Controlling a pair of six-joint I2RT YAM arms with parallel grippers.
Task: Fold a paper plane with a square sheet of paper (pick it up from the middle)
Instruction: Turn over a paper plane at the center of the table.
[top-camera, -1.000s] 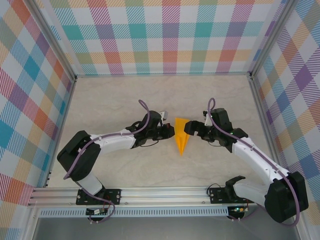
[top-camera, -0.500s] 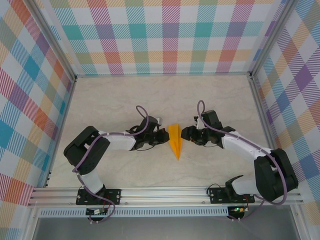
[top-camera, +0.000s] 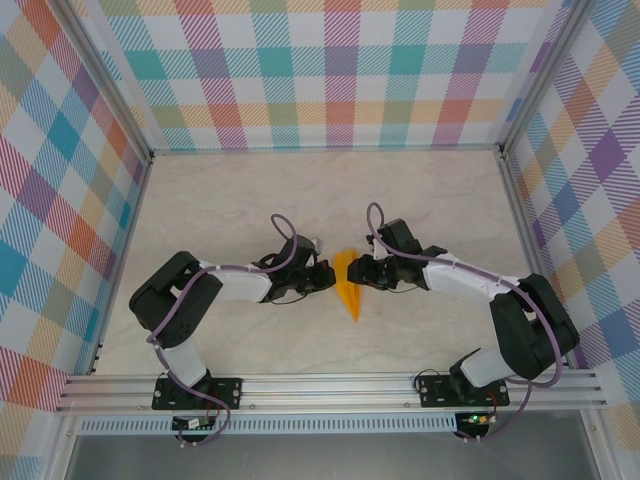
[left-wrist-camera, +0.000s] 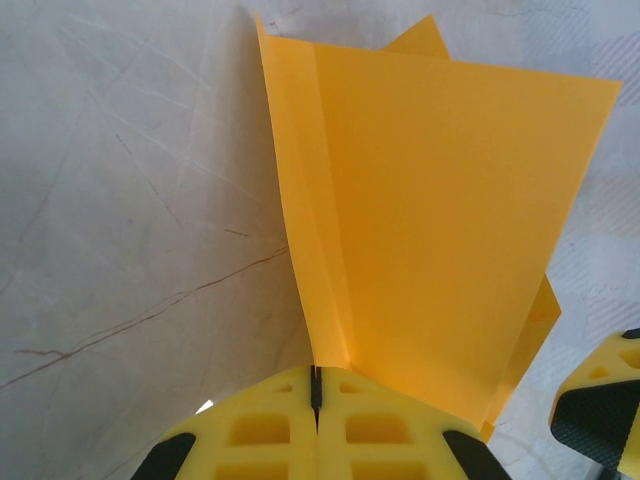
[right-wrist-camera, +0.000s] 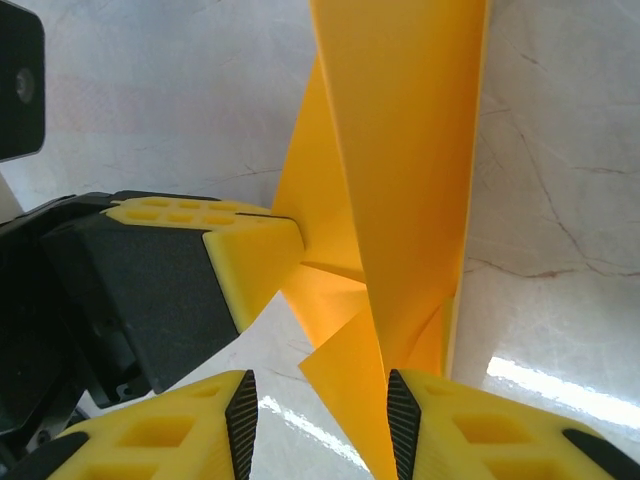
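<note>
Rail: a metal rail (top-camera: 330, 385) runs along the near edge of the table (top-camera: 230, 200), and both arm bases are bolted to it.
Left hand: the left hand (top-camera: 327, 282) is clenched on the paper plane (top-camera: 348, 288). In the left wrist view its yellow fingers (left-wrist-camera: 260, 435) meet with no gap and pinch a raised fold.
Right hand: the right hand (top-camera: 362, 272) is partly open. Its fingers (right-wrist-camera: 470, 425) stand apart and straddle the plane's opposite side.
Paper plane: an orange creased wedge at the table's middle, between the two hands. Its point aims at the near edge and its flaps stand up.
Table: pale and marbled.
Walls: colourful plaid panels (top-camera: 330, 70) close the far side.
</note>
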